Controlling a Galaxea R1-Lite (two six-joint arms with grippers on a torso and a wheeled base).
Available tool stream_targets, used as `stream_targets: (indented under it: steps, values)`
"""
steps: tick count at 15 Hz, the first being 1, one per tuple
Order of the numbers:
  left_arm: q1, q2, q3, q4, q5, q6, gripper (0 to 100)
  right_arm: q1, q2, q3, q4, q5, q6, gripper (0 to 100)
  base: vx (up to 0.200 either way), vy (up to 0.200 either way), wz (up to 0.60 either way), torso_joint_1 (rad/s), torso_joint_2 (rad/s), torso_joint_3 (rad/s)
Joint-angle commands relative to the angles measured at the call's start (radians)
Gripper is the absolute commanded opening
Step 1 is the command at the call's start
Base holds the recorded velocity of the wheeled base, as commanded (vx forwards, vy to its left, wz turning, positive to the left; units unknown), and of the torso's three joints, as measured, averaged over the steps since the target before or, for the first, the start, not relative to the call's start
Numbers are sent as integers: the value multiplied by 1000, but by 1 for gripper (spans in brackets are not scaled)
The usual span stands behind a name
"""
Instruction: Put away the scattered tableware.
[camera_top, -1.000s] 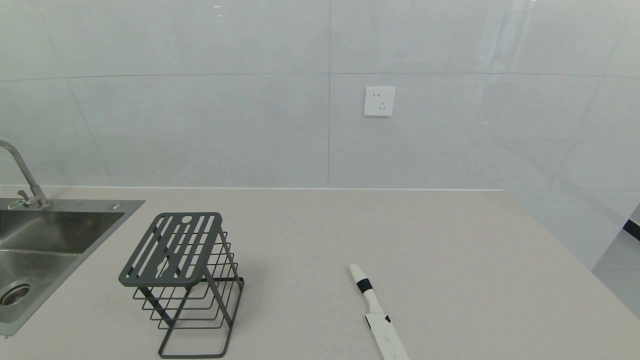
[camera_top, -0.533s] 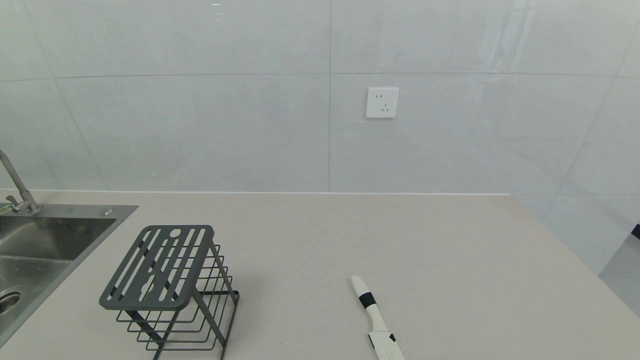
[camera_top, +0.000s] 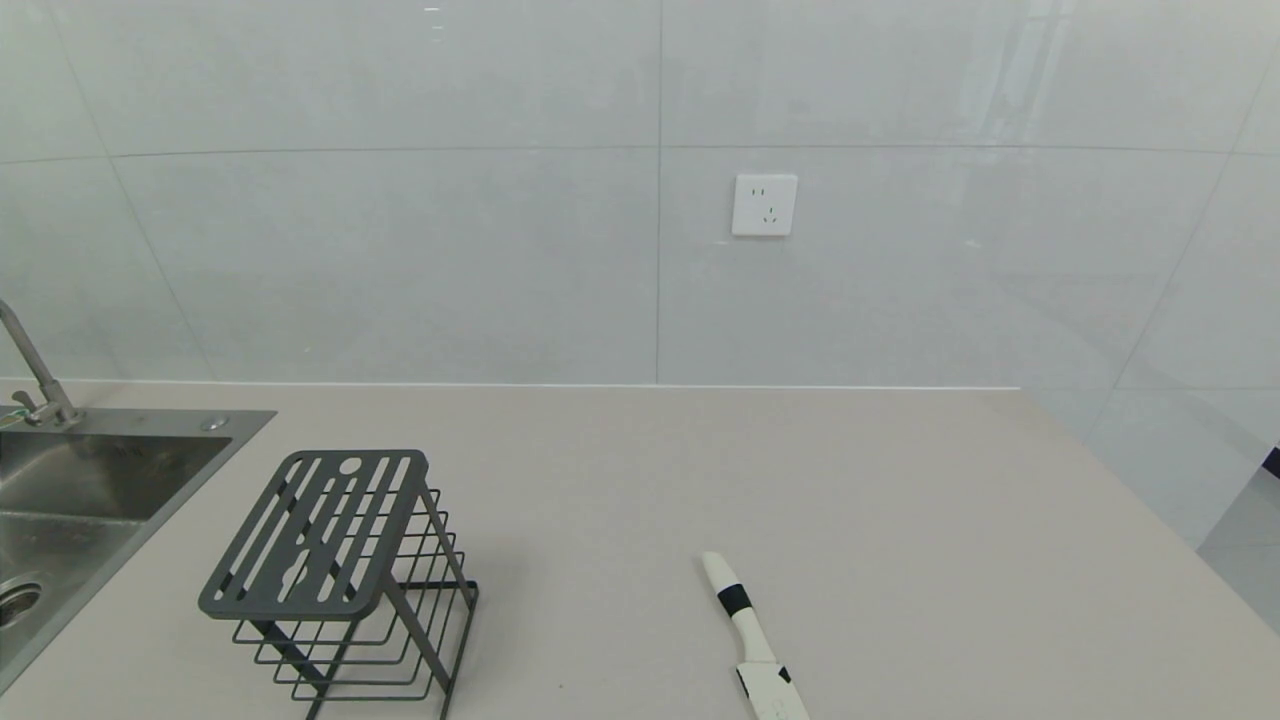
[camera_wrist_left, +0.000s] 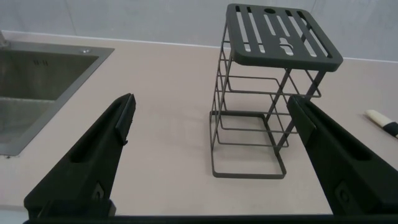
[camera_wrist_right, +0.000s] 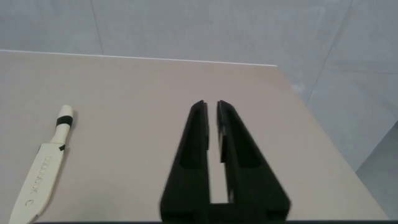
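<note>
At the far left a stainless steel sink (camera_top: 70, 470) is sunk into the table (camera_top: 850, 470), with its faucet (camera_top: 32, 368) at the back edge. Just right of the sink stands a dark wire knife rack (camera_top: 330, 560), upright, its slotted top plate tilted down toward me. My left pincer (camera_wrist_left: 211, 102) hangs in front of this rack, released, its two black fingers (camera_wrist_left: 99, 155) spread wide with nothing between them and the rack framed in the gap.

Further right, well apart from the rack, a white knife (camera_top: 752, 645) lies flat on the table. Its handle has a black band and points toward the wall, and the blade runs toward me past the head view's lower edge. A white wall socket (camera_top: 764, 204) sits on the tiled wall above it. My right pincer (camera_wrist_right: 212, 109) hovers to the right of the knife, clenched with only a thin slit between the fingers, grasping nothing.
</note>
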Motion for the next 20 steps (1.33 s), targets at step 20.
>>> stream_targets:
  steps: [20]
  values:
    - [0, 2, 0, 4, -23, 57, 100, 460, 1358, -477, -123, 87, -158, 100, 0, 0, 0, 0, 0, 0]
